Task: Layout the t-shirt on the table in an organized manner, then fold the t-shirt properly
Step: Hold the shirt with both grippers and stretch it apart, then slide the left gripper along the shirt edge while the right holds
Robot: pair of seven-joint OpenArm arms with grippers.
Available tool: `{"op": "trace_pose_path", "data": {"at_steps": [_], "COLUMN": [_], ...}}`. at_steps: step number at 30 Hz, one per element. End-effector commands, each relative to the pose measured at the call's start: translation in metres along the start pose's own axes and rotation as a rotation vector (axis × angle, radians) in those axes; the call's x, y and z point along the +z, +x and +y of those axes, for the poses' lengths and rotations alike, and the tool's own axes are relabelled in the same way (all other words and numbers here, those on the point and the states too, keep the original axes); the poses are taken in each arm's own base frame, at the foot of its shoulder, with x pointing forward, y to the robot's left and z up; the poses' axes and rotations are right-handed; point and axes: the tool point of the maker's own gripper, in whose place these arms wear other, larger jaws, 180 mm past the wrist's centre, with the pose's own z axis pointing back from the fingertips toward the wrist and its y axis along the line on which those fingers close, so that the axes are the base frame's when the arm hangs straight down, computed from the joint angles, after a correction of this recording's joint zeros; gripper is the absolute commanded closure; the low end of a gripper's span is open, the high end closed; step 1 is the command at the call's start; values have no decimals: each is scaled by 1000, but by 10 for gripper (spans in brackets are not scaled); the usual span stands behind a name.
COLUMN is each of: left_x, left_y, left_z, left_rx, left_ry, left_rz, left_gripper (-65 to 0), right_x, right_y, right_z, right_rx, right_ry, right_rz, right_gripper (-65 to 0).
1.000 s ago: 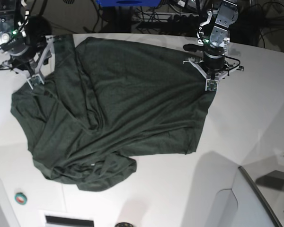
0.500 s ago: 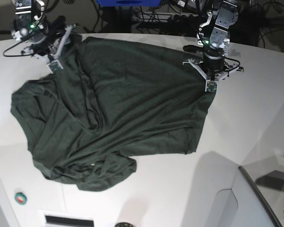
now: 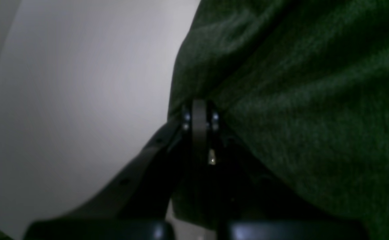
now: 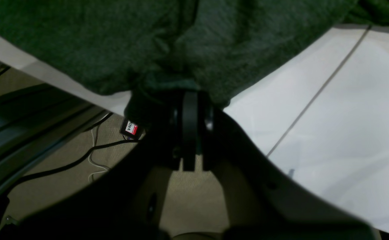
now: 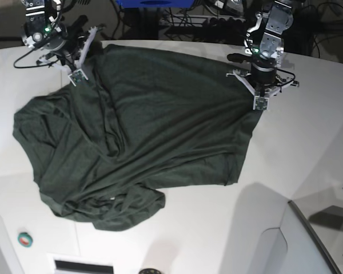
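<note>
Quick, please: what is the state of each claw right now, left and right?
Left claw: closed on an edge of the dark green thin-cloth t-shirt.
Right claw: closed, gripping the same t-shirt's edge.

You have a small round red-and-green button near your front-left corner. A raised grey-white panel with a dark edge sits front right, and black cables trail across the beige floor.

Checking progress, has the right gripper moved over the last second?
Yes. The right gripper went down and a little inward, onto the t-shirt's edge.
</note>
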Motion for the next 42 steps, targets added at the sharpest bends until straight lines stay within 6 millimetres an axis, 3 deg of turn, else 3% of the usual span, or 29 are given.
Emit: {"op": "trace_pose_path", "data": {"at_steps": [1,5,10,13,19,21,24,27,29,31,34,36,37,42], "left_x": [1,5,13,16,17,17,17,18,23,31,37,30,23,-22], "left_y": [-7,-4,3,7,7,7,7,12,24,46,78,102,106,119], "left_z": [16,34,43,42,42,42,42,42,40,40,39,30,21,-23], "left_rx": [1,31,44,46,47,47,48,53,69,83,103,127,131,88], "left_ry": [36,77,94,92,91,91,90,88,82,77,72,57,44,-26], "left_rz": [22,13,-15,-26,-27,-27,-25,-38,-71,-133,-209,-251,-245,-168], "left_gripper": [0,0,0,0,0,0,0,0,0,0,0,0,0,0], "right_x": [7,35,68,75,100,100,93,94,95,89,67,52,44,10], "right_y": [4,25,76,131,254,274,263,236,214,189,149,134,127,101], "right_z": [-3,-23,-50,-54,-29,-25,-46,-89,-126,-162,-198,-207,-209,-206], "right_rx": [9,9,59,113,283,320,292,209,129,28,-92,-114,-121,-167], "right_ry": [-21,-96,-195,-210,-192,-187,-224,-298,-354,-395,-406,-389,-379,-320], "right_rz": [-18,-103,-190,-273,-517,-536,-464,-410,-378,-337,-263,-229,-217,-168], "right_gripper": [-3,-6,-6,-6,-12,-81,-258,-329,-314,-251,-30,0,-23,-5]}}
